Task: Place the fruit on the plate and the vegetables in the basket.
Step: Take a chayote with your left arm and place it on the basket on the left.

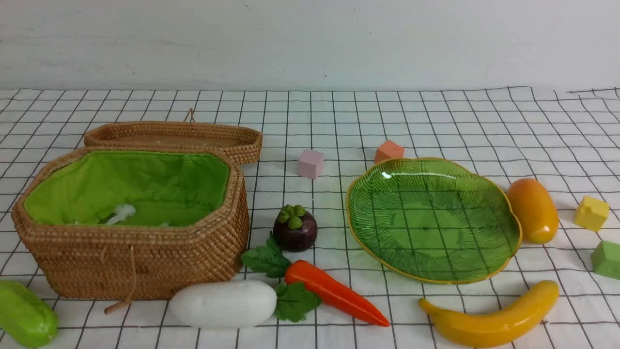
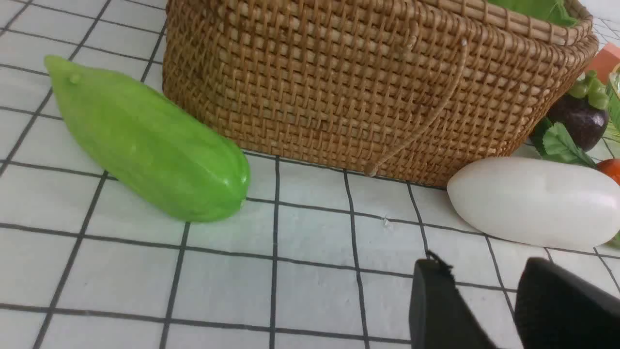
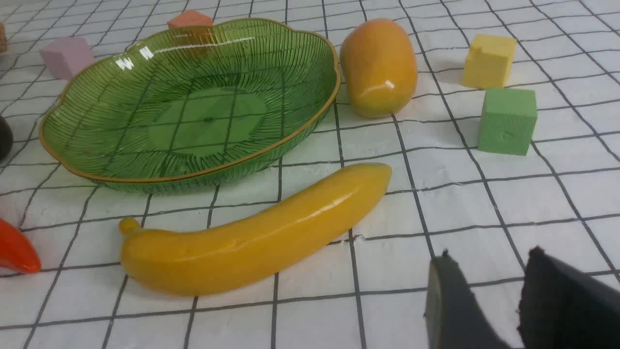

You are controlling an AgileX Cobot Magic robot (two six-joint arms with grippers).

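The empty green plate [image 1: 431,218] sits right of centre, with the mango [image 1: 533,210] at its right and the banana [image 1: 489,317] in front. The mangosteen [image 1: 295,229] stands between plate and basket [image 1: 131,261]. In front of the basket lie the carrot [image 1: 334,293], the white radish [image 1: 223,303] and, at far left, the green papaya [image 1: 24,315]. My left gripper [image 2: 484,271] hangs open and empty over the cloth, short of the radish [image 2: 533,201] and right of the green papaya. My right gripper [image 3: 489,261] is open and empty near the banana [image 3: 256,232]. Neither gripper shows in the front view.
The shallow woven lid [image 1: 174,135] lies behind the basket. Small cubes are scattered about: pink [image 1: 310,164] and orange [image 1: 389,150] behind the plate, yellow [image 1: 591,212] and green [image 1: 607,259] at far right. A checked cloth covers the table; a pale wall stands behind.
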